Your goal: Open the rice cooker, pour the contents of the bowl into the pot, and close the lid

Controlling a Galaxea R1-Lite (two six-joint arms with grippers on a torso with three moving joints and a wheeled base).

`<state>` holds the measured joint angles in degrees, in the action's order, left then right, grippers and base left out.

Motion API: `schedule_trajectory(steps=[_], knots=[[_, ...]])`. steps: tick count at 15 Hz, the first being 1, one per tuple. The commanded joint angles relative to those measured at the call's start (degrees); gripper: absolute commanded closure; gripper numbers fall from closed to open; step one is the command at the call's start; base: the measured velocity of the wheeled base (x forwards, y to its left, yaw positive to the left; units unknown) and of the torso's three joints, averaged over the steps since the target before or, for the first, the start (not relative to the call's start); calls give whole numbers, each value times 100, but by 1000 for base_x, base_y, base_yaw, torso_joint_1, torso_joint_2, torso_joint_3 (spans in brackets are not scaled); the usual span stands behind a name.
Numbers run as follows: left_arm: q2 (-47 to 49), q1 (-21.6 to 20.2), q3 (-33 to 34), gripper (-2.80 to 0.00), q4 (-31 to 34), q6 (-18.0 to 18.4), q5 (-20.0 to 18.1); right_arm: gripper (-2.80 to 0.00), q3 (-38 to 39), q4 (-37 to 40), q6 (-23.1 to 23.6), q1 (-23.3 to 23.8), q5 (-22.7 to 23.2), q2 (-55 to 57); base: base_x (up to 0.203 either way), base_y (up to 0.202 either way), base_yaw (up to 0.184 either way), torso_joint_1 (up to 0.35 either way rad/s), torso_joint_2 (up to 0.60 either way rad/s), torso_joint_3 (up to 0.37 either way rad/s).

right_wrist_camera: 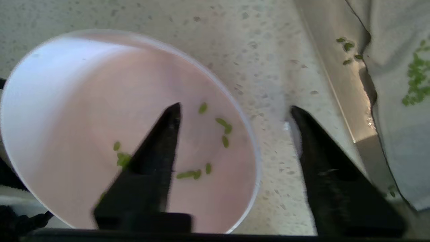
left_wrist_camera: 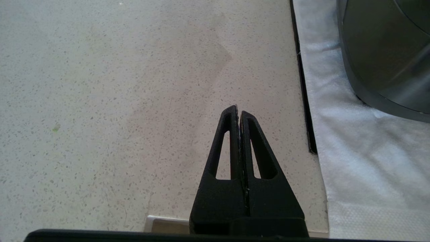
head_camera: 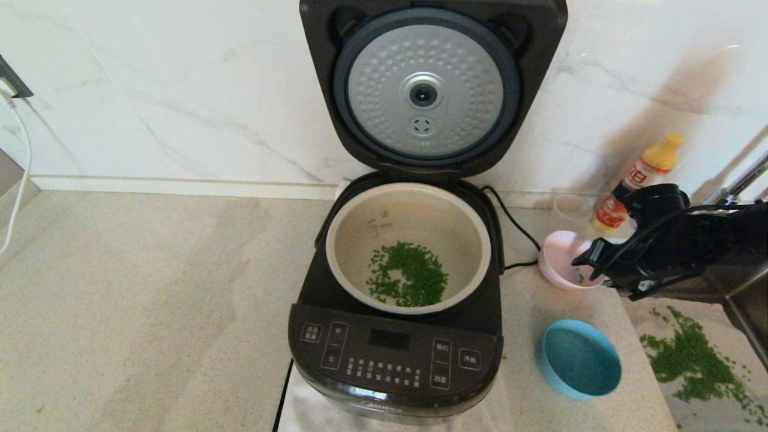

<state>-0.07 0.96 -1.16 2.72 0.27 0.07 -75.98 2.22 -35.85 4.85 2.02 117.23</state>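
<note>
The rice cooker [head_camera: 393, 354] stands mid-counter with its lid [head_camera: 426, 90] swung up, silver dimpled underside facing me. Green bits [head_camera: 409, 275] lie on the floor of the cream pot [head_camera: 342, 240]. The pink bowl [head_camera: 561, 258] sits upright on the counter to the cooker's right. My right gripper [head_camera: 585, 264] is open at the bowl's right rim. In the right wrist view that gripper [right_wrist_camera: 235, 109] straddles the rim of the bowl [right_wrist_camera: 84, 101], one finger inside and one outside; a few green bits [right_wrist_camera: 223, 122] remain inside. My left gripper [left_wrist_camera: 238, 109] is shut and empty over bare counter left of the cooker [left_wrist_camera: 386, 50].
A teal bowl [head_camera: 581, 359] sits near the counter's front right. A yellow-capped bottle [head_camera: 636, 180] and a clear cup [head_camera: 570, 210] stand behind the pink bowl. The power cord [head_camera: 516, 228] runs between cooker and bowl. Spilled green bits [head_camera: 696, 360] lie on a lower surface at the right.
</note>
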Motion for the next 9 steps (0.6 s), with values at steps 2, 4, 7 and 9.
schedule_trajectory(steps=[2,4,7,9], knots=[[7,0,2,0,1,0,1,-280,-73,41,-18,111,0,-244,0,0,0,0,0,0],[7,0,-4,0,1,0,1,-280,-99,50,-8,139,0,-417,0,0,0,0,0,0],[7,0,-6,0,1,0,1,-280,-101,35,27,165,0,-634,0,0,0,0,0,0],[7,0,-6,0,1,0,1,-280,-122,44,26,174,0,-785,0,0,0,0,0,0]])
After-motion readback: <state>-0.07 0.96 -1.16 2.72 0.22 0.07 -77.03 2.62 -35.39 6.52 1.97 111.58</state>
